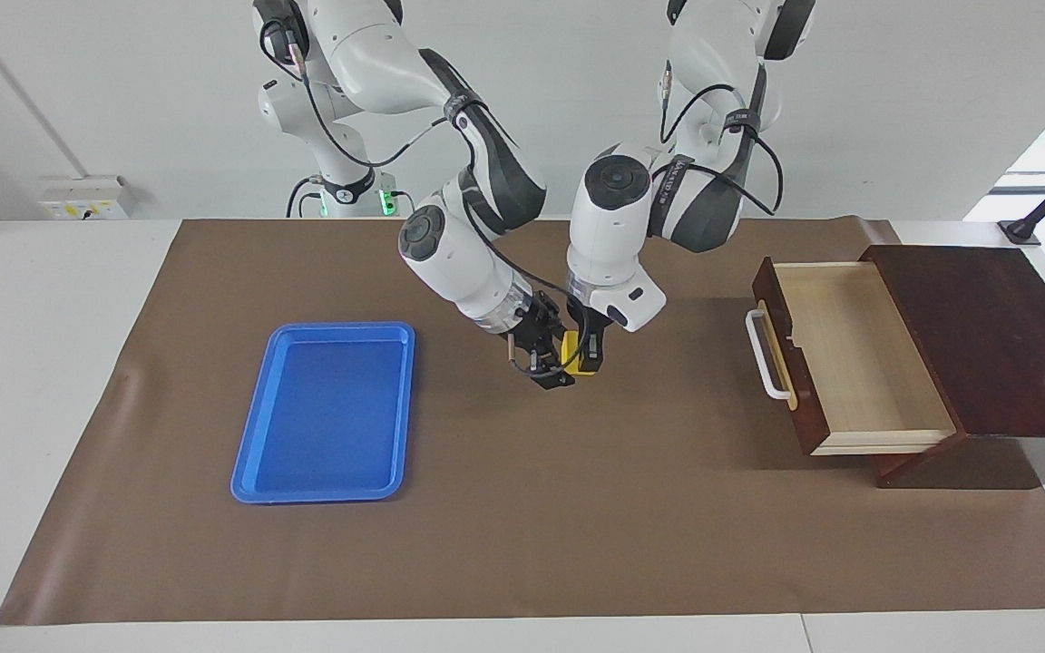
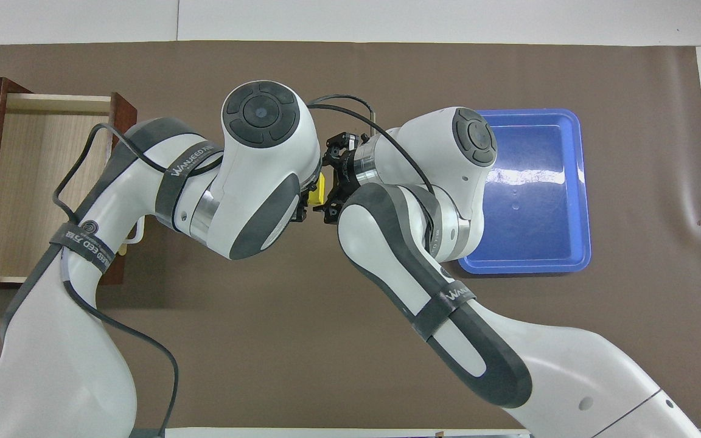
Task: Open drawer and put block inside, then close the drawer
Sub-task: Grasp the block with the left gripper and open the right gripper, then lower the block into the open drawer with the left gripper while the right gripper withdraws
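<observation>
Now | block point(image 1: 574, 353) pinched by left end effector point(image 1: 588, 359) | right end effector point(image 1: 548, 361) beside it, spread

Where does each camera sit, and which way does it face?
Facing view: high across the table, facing the robots; shows both arms down from their upper links, the open drawer and the blue tray.
Overhead view: high above the robots' end, looking steeply down; both arms enter from the bottom.
Shared: the left end effector and the right end effector meeting at the yellow block over mid-table.
</observation>
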You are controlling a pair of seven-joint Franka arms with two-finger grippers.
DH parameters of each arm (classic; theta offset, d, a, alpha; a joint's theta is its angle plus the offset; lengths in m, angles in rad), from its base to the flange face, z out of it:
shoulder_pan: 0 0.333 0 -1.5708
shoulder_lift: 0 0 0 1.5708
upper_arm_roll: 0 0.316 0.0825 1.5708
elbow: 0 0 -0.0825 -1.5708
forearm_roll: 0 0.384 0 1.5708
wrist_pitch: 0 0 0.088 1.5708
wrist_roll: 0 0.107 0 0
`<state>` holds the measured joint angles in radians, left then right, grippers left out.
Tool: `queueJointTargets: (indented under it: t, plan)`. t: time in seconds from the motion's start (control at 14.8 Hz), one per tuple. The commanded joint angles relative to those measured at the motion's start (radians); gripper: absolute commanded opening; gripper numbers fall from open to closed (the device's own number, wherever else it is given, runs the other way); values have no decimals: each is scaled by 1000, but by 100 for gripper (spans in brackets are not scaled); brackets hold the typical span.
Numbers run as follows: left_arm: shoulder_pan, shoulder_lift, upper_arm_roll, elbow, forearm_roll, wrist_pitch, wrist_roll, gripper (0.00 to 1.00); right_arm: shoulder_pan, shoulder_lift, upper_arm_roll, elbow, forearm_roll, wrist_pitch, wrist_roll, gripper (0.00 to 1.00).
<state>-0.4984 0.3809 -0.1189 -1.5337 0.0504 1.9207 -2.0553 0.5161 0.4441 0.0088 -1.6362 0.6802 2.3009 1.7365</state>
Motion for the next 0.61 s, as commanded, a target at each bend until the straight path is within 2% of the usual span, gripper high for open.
queueJointTargets:
  t: [0.0,0.2,0.34,0.47,0.54]
  plan:
    - [10,-29,10,13,14,-54,7,0,-8,-1,8,-5,-11,17,-5,87]
    - [89,-39,8,101,16,-181,58,0,-34,-7,8,-10,-11,3,-32,87]
    - [115,-40,15,158,13,-291,174,0,-82,-28,7,-27,-13,-21,-72,91]
    - [184,-57,47,175,8,-337,239,0,-131,-64,5,-50,-13,-67,-191,94]
    - [223,-92,50,175,5,-335,265,0,-158,-83,4,-62,-16,-99,-275,96]
